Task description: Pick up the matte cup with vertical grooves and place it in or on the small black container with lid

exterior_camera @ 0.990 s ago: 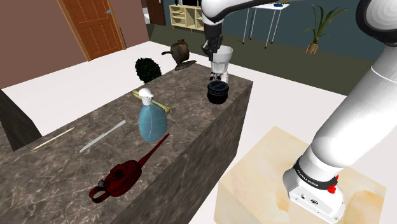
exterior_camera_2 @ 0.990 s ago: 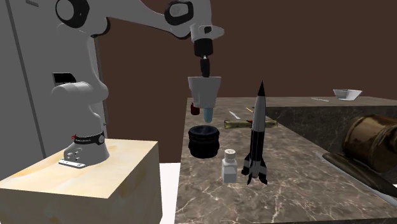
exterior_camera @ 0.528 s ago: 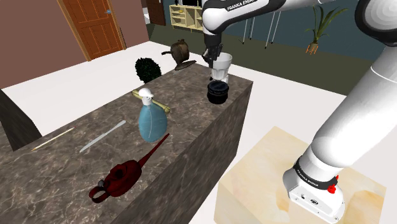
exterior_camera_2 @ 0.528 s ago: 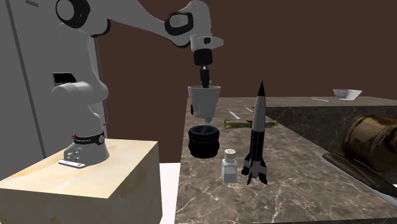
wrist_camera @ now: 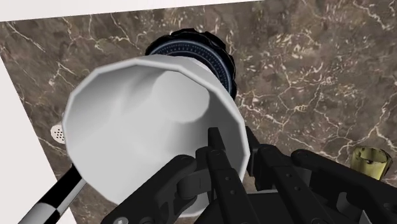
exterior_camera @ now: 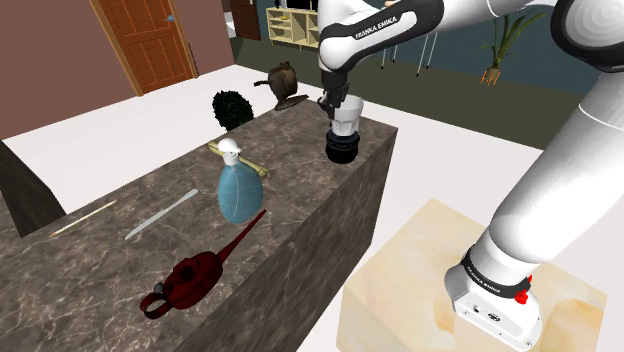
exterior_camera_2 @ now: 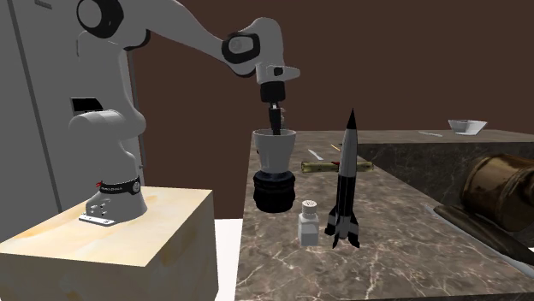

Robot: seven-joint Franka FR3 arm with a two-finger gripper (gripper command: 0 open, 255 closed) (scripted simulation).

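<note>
The end effector (exterior_camera_2: 275,126) pinches the rim of the pale grooved cup (exterior_camera_2: 275,154), one finger inside, and the cup appears to rest on the black lidded container (exterior_camera_2: 274,191) near the bench (exterior_camera_2: 402,248) edge. Released off-centre, it could tip off the narrow lid toward the shaker (exterior_camera_2: 308,224) or over the edge. There is one cup, one container, one shaker, one rocket (exterior_camera_2: 347,184).

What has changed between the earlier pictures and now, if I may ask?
The end effector, shut on the white cup, lowered it until its base met the black container. It has not let go. The rocket, shaker and blue bottle stayed put.
</note>
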